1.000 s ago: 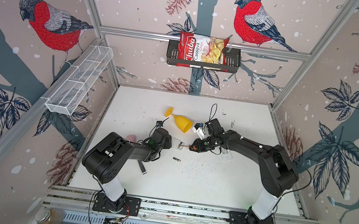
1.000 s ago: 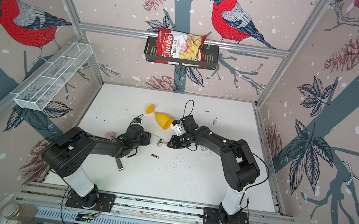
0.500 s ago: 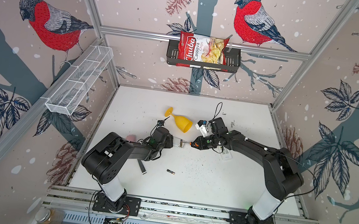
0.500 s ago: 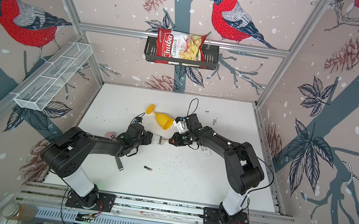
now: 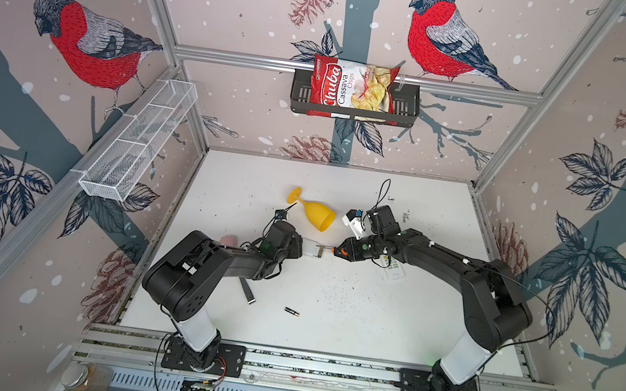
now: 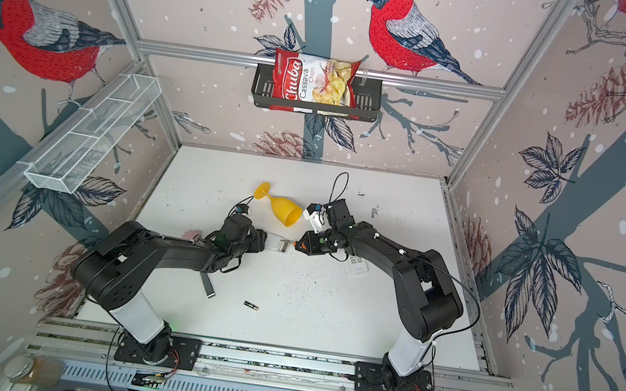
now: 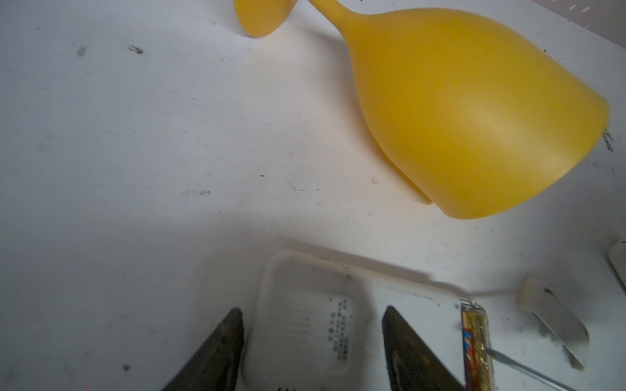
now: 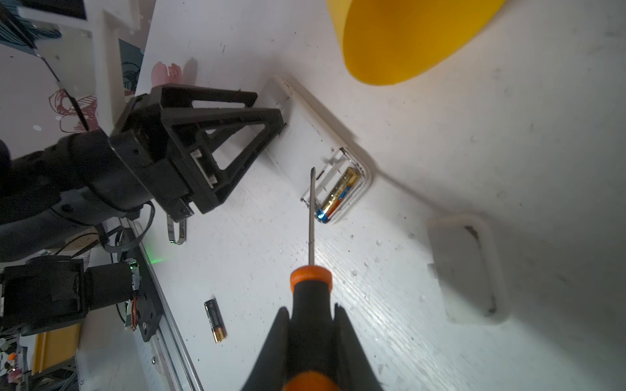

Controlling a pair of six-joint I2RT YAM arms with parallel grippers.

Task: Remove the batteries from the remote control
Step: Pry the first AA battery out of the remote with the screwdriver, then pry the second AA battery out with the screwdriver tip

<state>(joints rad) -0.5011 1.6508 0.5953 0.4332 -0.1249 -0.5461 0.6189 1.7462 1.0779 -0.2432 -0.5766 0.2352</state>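
Observation:
The white remote control (image 5: 314,248) (image 8: 311,135) lies flat in mid-table with its battery bay uncovered. One of the batteries (image 8: 338,193) (image 7: 474,342) still sits in that bay. Another battery (image 5: 291,312) (image 6: 251,305) (image 8: 215,320) lies loose nearer the front. My left gripper (image 7: 313,308) (image 5: 299,245) straddles the remote's far end, with its jaws apart and small gaps showing on both sides. My right gripper (image 8: 311,308) (image 5: 341,250) is shut on an orange-and-black screwdriver (image 8: 310,291). The screwdriver's tip rests at the bay's edge beside the seated battery.
A yellow goblet (image 5: 314,214) (image 7: 457,118) lies on its side just behind the remote. A white cover piece (image 8: 467,267) lies next to the bay. A second white remote (image 5: 395,274) sits under the right arm. A black strip (image 5: 248,292) lies by the left arm.
The loose battery has rolled from beside the remote toward the front of the table. Both grippers stay almost where they were.

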